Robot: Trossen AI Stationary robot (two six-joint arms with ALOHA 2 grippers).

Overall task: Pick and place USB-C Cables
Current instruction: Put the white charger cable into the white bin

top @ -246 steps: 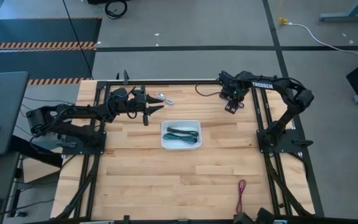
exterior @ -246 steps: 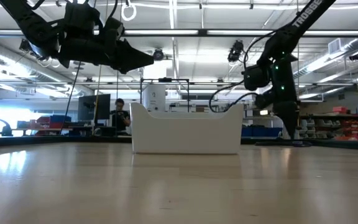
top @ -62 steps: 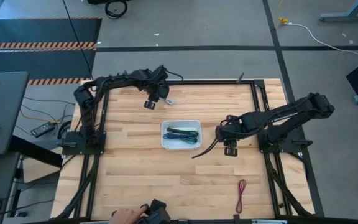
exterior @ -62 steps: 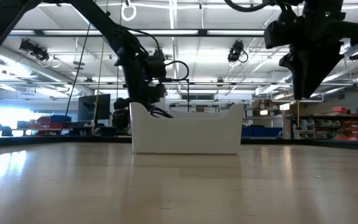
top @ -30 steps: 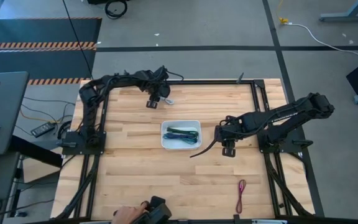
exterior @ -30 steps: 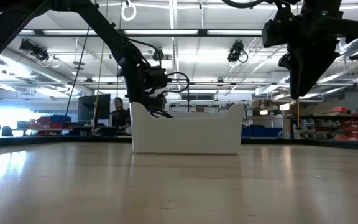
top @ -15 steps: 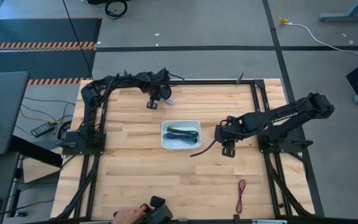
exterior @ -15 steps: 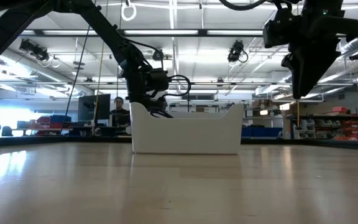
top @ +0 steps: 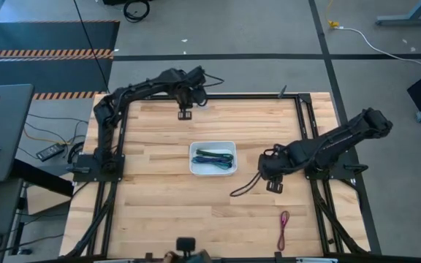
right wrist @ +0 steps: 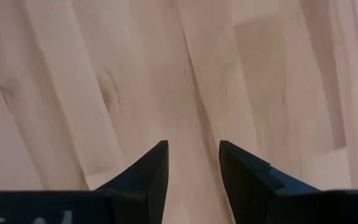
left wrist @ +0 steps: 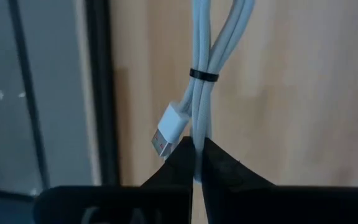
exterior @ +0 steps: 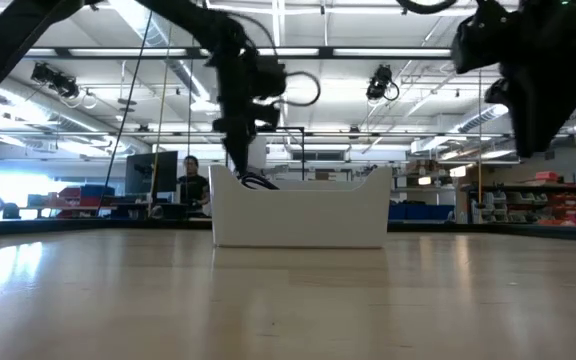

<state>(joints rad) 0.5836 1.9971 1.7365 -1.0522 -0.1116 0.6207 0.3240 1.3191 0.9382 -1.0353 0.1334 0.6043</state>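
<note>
Left gripper (left wrist: 194, 149) is at the bench's (top: 159, 212) far edge, fingers pinched tight on the white cable (left wrist: 211, 56), just behind its plug. That's the pick made, by my read; the carry comes next, toward the white bin (top: 212, 144) mid-bench, where green and teal cables (top: 214, 157) already lie. Next move calls for a clean lift, then a release above the bin. Right gripper (right wrist: 192, 163) hangs open over bare wood right of the bin. A dark red cable (top: 283, 228) waits near the right front edge

Cables (top: 213, 158) in bin (top: 194, 169), mid-table (top: 159, 204)
</note>
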